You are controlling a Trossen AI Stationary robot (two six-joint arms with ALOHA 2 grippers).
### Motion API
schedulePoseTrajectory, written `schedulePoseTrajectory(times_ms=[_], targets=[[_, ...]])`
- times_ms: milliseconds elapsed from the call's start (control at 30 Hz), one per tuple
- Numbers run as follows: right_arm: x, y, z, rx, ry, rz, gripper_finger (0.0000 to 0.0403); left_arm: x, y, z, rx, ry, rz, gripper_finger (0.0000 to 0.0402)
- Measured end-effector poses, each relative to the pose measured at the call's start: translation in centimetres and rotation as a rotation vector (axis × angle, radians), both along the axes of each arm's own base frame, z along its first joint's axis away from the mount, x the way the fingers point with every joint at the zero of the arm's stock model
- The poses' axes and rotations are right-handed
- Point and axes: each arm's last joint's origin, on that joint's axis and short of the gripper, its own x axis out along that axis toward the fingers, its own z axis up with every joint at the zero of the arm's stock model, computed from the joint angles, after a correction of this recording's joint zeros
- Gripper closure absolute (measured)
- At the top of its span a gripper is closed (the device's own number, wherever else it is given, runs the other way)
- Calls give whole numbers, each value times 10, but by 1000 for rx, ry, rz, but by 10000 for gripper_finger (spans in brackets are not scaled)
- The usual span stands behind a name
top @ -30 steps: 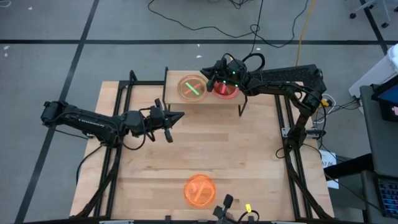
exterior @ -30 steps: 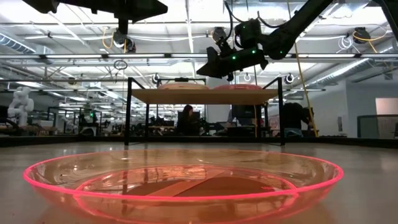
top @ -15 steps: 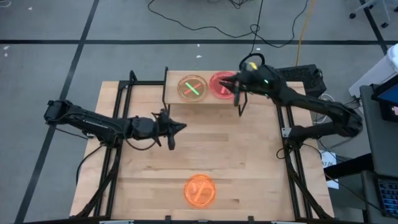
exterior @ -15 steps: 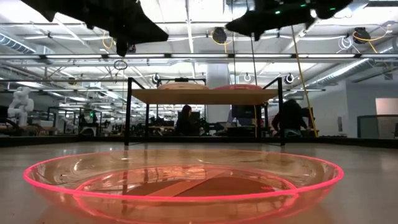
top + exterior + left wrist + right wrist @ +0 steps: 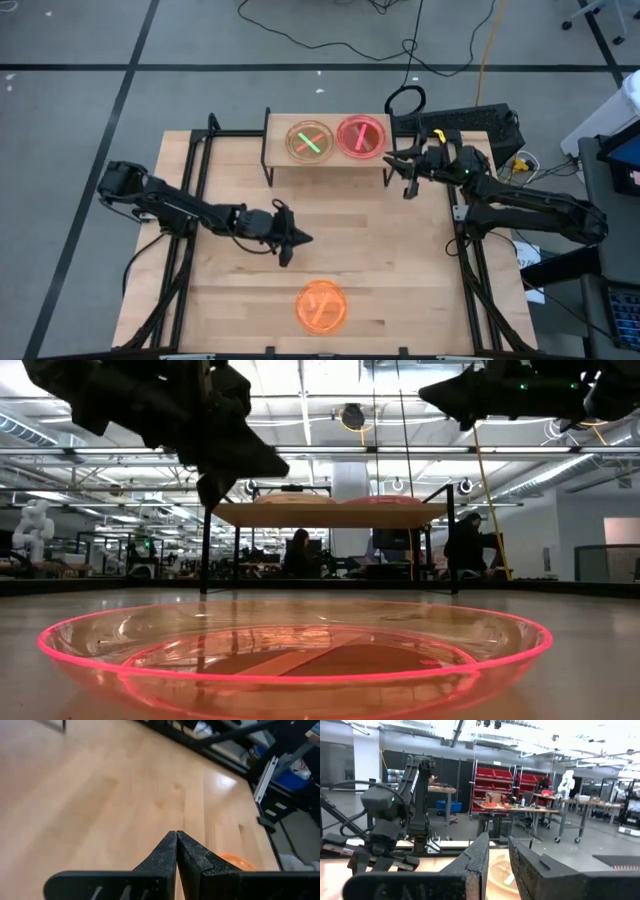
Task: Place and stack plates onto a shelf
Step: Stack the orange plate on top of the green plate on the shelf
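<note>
On the shelf (image 5: 325, 150) the pink-red plate (image 5: 361, 136) lies flat with its bar slanting from lower left to upper right, beside the green plate (image 5: 309, 141) with its cross; the orange plate (image 5: 321, 305) sits alone near the table's front edge. Since 1 second ago the right gripper (image 5: 403, 177) has left the shelf and now hangs off its right end, fingers slightly parted and empty, while the left gripper (image 5: 293, 243) (fingers pressed together, holding nothing) has swung toward the orange plate. How many plates are stacked in each pile cannot be made out.

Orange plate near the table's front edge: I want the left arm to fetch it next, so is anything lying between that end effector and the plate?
Nothing visible does. The left end effector, shut and empty, hangs over bare table just behind the orange plate; only open wood lies between them.
</note>
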Motion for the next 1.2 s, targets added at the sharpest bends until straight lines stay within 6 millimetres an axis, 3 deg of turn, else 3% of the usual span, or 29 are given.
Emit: schedulePoseTrajectory(times_ms=[333,567,733,1033,1200], targets=[[-2,1,-12,25,27,1,342,5,-30,-39,-177,134,-81,369],[-2,1,-12,26,28,1,342,13,-54,-43,-359,17,-178,368],[-2,1,-12,37,26,4,342,16,-51,-38,-460,-37,-104,368],[-2,1,-11,75,15,14,342,17,-52,-35,-563,-22,-167,368],[-2,1,-11,75,15,15,342,13,-50,-48,-541,119,-118,368]])
